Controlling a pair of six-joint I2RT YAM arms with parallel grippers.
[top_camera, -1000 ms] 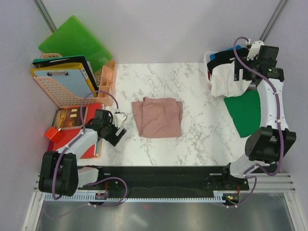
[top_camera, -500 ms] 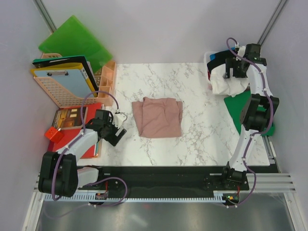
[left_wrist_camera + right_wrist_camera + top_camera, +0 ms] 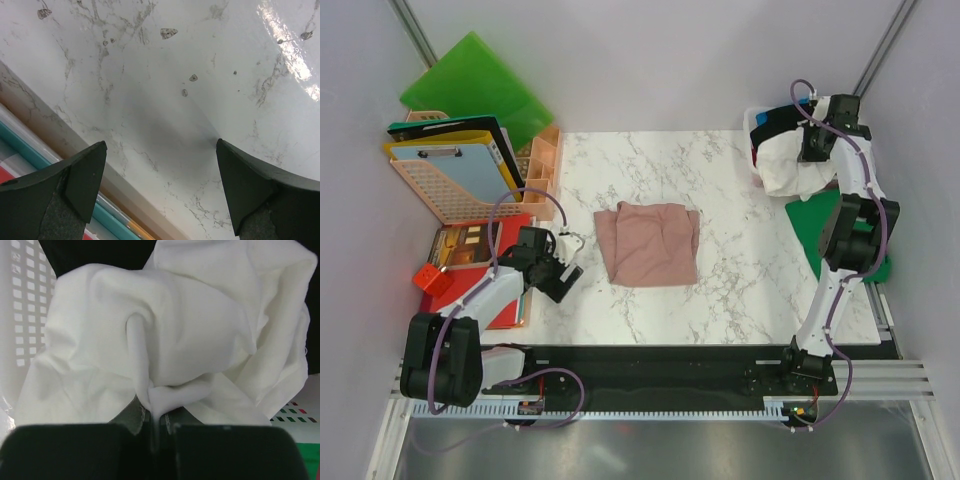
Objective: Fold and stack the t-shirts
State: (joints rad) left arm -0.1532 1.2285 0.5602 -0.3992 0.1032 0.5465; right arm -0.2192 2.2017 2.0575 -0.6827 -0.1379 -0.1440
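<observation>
My right pincer (image 3: 160,422) is clamping down on a narrow ridge of the white t-shirt (image 3: 200,340). The two black fingers are pressing together with a soft roll of cloth squeezed between them. The shirt is bunching up in loose, rounded folds, matte and smooth, and is spilling over the white basket (image 3: 25,300), whose stiff plastic wall is showing a grid of small square holes. A dark cloth (image 3: 95,252) is lying behind it in the basket. From above, this pincer (image 3: 817,150) is reaching into the far right corner, where the white t-shirt (image 3: 785,165) is heaping.

My left pincer (image 3: 161,145) is hanging with its dark, wedge-shaped fingers spread wide apart and gripping nothing, over the glossy marble table (image 3: 175,75) with its grey veining. From above, it (image 3: 570,250) is sitting near the table's left edge.

The pink t-shirt (image 3: 648,243) is lying folded into a rough rectangle at the middle of the table (image 3: 740,270), close beside my left pincer and well apart from the right one. A green t-shirt (image 3: 815,235) is lying flat at the right edge, near the basket.
</observation>
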